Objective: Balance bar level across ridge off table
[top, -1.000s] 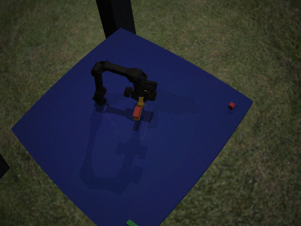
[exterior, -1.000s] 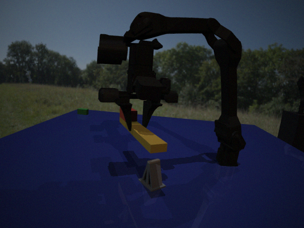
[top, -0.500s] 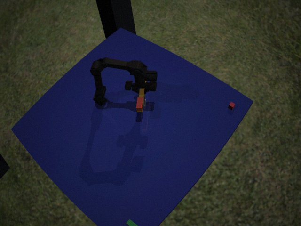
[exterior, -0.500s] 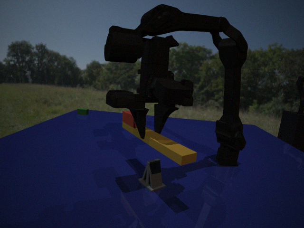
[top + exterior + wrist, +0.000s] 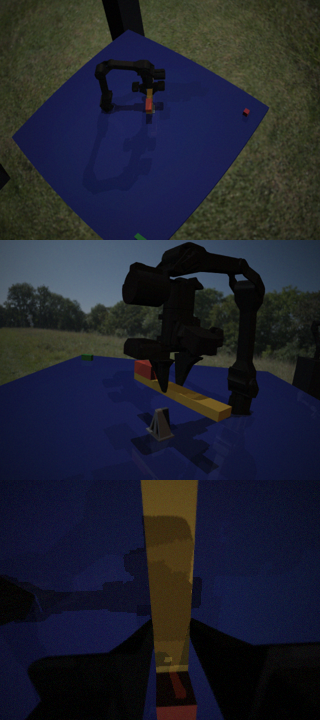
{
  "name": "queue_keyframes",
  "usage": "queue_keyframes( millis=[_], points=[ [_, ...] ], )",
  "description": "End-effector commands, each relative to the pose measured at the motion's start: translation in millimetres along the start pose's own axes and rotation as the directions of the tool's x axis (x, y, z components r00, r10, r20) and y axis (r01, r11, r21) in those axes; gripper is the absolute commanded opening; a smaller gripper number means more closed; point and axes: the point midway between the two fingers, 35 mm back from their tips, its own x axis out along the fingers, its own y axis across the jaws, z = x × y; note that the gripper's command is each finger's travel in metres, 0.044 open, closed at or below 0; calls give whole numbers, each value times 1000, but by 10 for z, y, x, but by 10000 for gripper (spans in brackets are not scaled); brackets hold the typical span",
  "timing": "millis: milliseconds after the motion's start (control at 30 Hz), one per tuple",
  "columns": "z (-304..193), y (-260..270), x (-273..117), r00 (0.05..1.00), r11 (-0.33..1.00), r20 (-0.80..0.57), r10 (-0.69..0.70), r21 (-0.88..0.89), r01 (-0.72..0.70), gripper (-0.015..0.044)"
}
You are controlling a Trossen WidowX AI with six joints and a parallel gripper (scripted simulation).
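Observation:
My gripper (image 5: 172,387) (image 5: 170,623) is shut on the yellow bar (image 5: 149,93) (image 5: 196,405) (image 5: 170,570), holding it in the air above the table between its red-block end and its middle. A red block (image 5: 148,104) (image 5: 143,369) (image 5: 176,712) sits on top of one end of the bar. The small pale ridge (image 5: 153,109) (image 5: 159,424) stands upright on the blue table (image 5: 193,144) (image 5: 51,420). The bar is above the ridge's height and apart from it. In the top view the bar partly covers the ridge; the wrist view does not show the ridge.
A small red cube (image 5: 246,112) lies near the table's right corner. A green block (image 5: 139,236) (image 5: 87,357) lies near another edge. The arm's base (image 5: 105,100) (image 5: 241,402) stands beyond the bar's bare end in the exterior view. A dark post (image 5: 126,20) is beside the table.

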Motion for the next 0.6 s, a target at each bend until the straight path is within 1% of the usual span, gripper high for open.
queue_keyframes(
  millis=[0,567],
  points=[
    [23,5,39,1000,1000,-2,-7,0,7,0],
    [16,13,319,1000,1000,-2,-6,-1,6,0]
  ],
)
